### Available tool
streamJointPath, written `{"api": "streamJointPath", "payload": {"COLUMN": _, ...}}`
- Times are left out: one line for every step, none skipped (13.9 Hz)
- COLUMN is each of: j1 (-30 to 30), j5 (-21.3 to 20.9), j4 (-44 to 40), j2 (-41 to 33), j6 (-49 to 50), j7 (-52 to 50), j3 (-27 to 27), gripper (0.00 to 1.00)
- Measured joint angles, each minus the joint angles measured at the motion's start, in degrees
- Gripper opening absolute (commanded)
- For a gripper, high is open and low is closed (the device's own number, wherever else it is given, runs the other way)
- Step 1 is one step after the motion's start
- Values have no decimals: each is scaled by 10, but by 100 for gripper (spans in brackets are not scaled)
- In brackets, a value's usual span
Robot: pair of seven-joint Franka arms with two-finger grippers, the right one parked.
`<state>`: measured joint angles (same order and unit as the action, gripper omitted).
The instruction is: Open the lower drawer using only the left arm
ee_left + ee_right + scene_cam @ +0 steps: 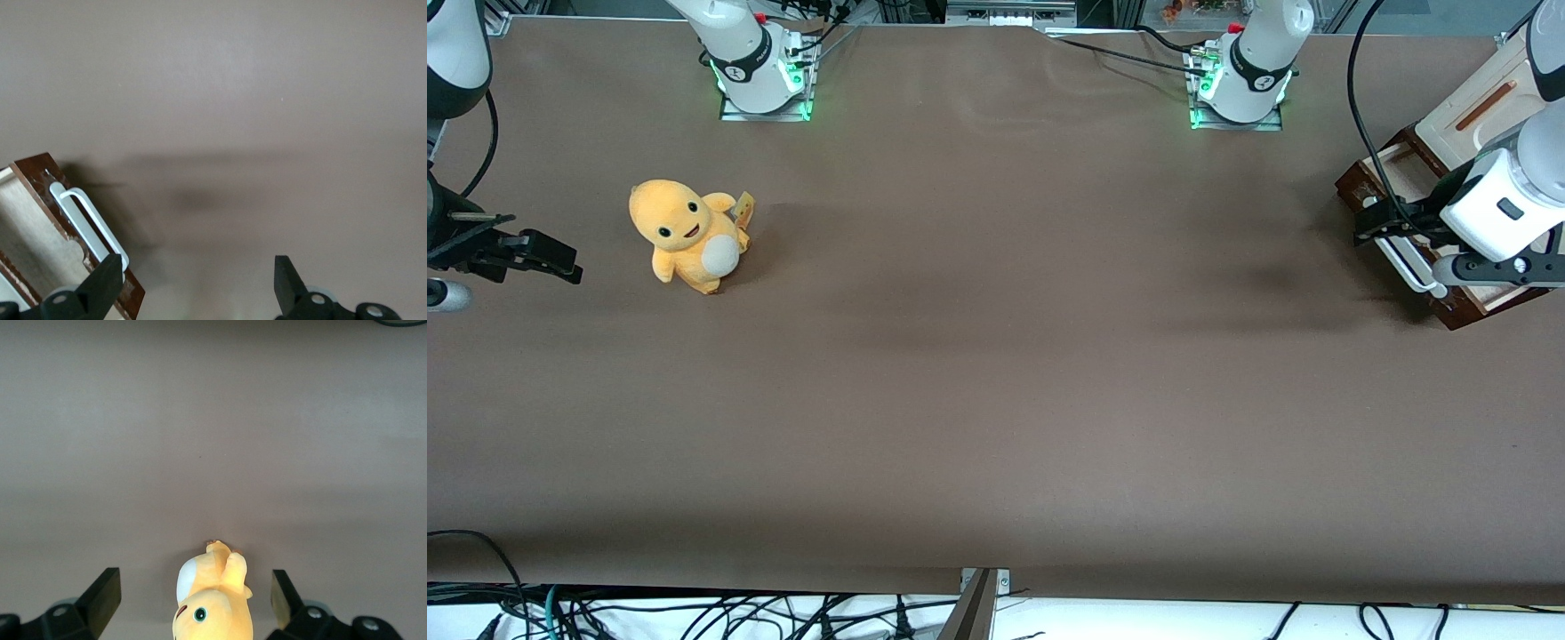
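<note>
The lower drawer [1456,313] stands pulled out of its cabinet at the working arm's end of the table, its pale tan inside [33,227] showing. A long white bar handle [1409,260] [85,223] runs along its dark-brown front. The left arm [1507,200] hangs over the drawer, and its black gripper [1383,227] sits well above the handle. In the left wrist view the gripper [198,280] is open, the jaws wide apart with only bare table between them. One fingertip [107,280] overlaps the end of the handle and the drawer front's corner.
The cream cabinet [1476,107] with a brown slot rises above the drawer. A yellow plush toy [685,233] [213,600] sits toward the parked arm's end. Two arm bases [1240,89] stand along the table edge farthest from the front camera.
</note>
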<state>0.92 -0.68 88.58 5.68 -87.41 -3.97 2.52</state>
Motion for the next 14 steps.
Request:
{"api": "streamJointPath", "payload": {"j1": 7, "j5": 0, "j4": 14, "j2": -10, "j6": -7, "j7": 0, "j3": -6, "gripper": 100}}
{"api": "streamJointPath", "payload": {"j1": 11, "j5": 0, "j4": 28, "j2": -22, "j6": -10, "j7": -1, "j3": -8, "gripper": 100}}
{"api": "streamJointPath", "payload": {"j1": 12, "j5": 0, "j4": 40, "j2": -33, "j6": -14, "j7": -1, "j3": -9, "gripper": 100}}
{"api": "streamJointPath", "payload": {"j1": 12, "j5": 0, "j4": 51, "j2": -42, "j6": -19, "j7": -3, "j3": -9, "gripper": 100}}
{"api": "streamJointPath", "payload": {"j1": 12, "j5": 0, "j4": 64, "j2": -51, "j6": -33, "j7": -7, "j3": -10, "gripper": 100}}
{"api": "streamJointPath", "payload": {"j1": 12, "j5": 0, "j4": 77, "j2": -58, "j6": -48, "j7": -15, "j3": -11, "gripper": 100}}
{"api": "streamJointPath", "payload": {"j1": 12, "j5": 0, "j4": 89, "j2": -63, "j6": -59, "j7": -21, "j3": -11, "gripper": 100}}
{"api": "streamJointPath", "payload": {"j1": 12, "j5": 0, "j4": 97, "j2": -67, "j6": -64, "j7": -24, "j3": -12, "gripper": 100}}
{"api": "streamJointPath", "payload": {"j1": 12, "j5": 1, "j4": 102, "j2": -71, "j6": -67, "j7": -25, "j3": -12, "gripper": 100}}
{"api": "streamJointPath", "payload": {"j1": 12, "j5": 6, "j4": 106, "j2": -73, "j6": -68, "j7": -25, "j3": -13, "gripper": 100}}
{"api": "streamJointPath", "payload": {"j1": 12, "j5": 10, "j4": 108, "j2": -74, "j6": -69, "j7": -22, "j3": -13, "gripper": 100}}
{"api": "streamJointPath", "payload": {"j1": 12, "j5": 10, "j4": 108, "j2": -74, "j6": -69, "j7": -13, "j3": -13, "gripper": 100}}
{"api": "streamJointPath", "payload": {"j1": 12, "j5": 10, "j4": 108, "j2": -74, "j6": -69, "j7": 1, "j3": -13, "gripper": 100}}
{"api": "streamJointPath", "payload": {"j1": 12, "j5": 10, "j4": 108, "j2": -74, "j6": -69, "j7": 11, "j3": -14, "gripper": 100}}
